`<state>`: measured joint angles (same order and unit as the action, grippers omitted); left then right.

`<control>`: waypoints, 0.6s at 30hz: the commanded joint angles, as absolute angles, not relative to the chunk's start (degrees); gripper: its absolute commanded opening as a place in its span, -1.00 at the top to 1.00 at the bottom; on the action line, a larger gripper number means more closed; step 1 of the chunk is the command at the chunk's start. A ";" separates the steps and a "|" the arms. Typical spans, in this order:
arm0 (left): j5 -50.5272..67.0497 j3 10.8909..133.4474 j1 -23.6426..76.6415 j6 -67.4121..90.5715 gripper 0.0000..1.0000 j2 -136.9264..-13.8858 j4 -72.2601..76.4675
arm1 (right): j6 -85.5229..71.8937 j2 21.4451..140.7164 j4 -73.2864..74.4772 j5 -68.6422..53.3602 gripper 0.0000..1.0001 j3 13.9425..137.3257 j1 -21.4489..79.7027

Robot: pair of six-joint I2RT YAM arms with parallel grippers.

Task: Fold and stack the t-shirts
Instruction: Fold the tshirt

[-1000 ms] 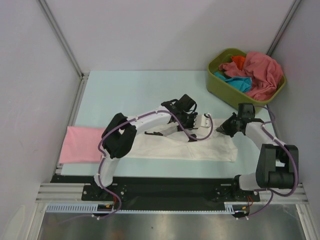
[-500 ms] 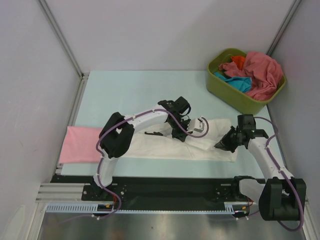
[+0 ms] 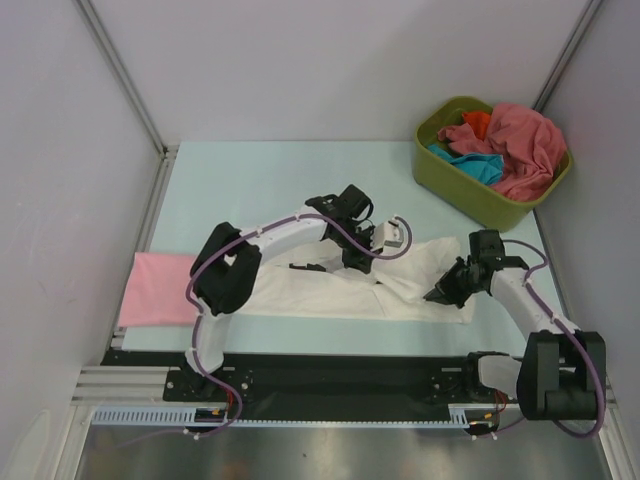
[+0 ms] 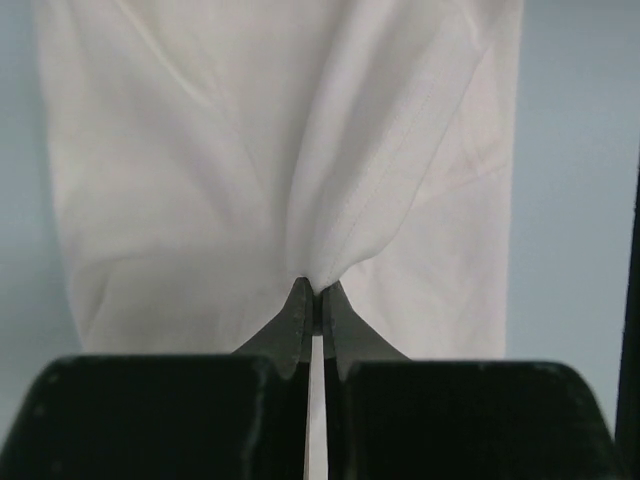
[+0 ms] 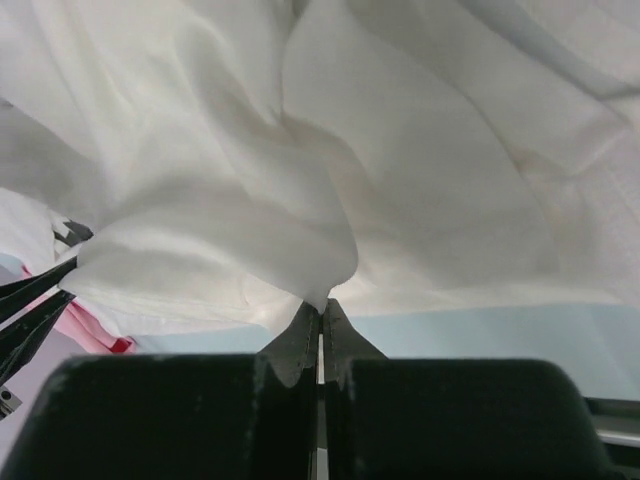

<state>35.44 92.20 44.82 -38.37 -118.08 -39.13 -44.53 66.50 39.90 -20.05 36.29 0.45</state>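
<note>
A large white t-shirt (image 3: pixel 330 290) lies folded lengthwise across the near middle of the table. My left gripper (image 3: pixel 362 262) is shut on a pinch of its cloth (image 4: pixel 330 250) near the middle. My right gripper (image 3: pixel 436 295) is shut on the shirt's right end (image 5: pixel 250 230) and lifts it, so the cloth bunches over toward the left. A folded light pink t-shirt (image 3: pixel 160 288) lies flat at the near left. Rose-red (image 3: pixel 520 145), teal (image 3: pixel 478 166) and orange (image 3: pixel 477 122) t-shirts are heaped in the olive-green tub (image 3: pixel 450 175).
The tub stands at the far right corner beside the right wall. The pale blue tabletop (image 3: pixel 260 180) stretches behind the white shirt. White walls close in the left, back and right. The arms' black base rail (image 3: pixel 330 375) runs along the near edge.
My right gripper has kept hold of the shirt's right end and pulled it toward the near edge. My left gripper has shifted a little back and left with its pinch of cloth.
</note>
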 commanded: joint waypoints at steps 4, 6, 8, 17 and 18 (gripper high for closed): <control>32.61 97.82 43.33 -28.92 1.00 -121.37 -29.98 | -44.65 75.84 32.00 -21.88 0.95 41.74 -2.20; 31.56 98.61 43.16 -26.81 0.99 -122.51 -28.49 | -45.26 78.03 30.94 -20.93 0.92 43.67 -2.55; 30.42 98.61 43.07 -25.67 0.99 -122.87 -27.17 | -46.14 79.18 29.54 -19.78 0.75 44.64 -2.81; 21.99 100.46 43.07 -19.25 0.67 -125.33 -23.30 | -47.91 78.58 25.76 -12.84 0.21 47.81 -4.13; 20.84 100.63 42.98 -18.64 0.57 -125.42 -23.03 | -47.29 77.97 25.66 -11.27 0.20 48.07 -4.22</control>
<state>25.41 97.38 43.38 -22.85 -125.38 -26.70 -47.88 80.53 27.88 -16.19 45.15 -3.68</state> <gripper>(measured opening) 0.184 0.395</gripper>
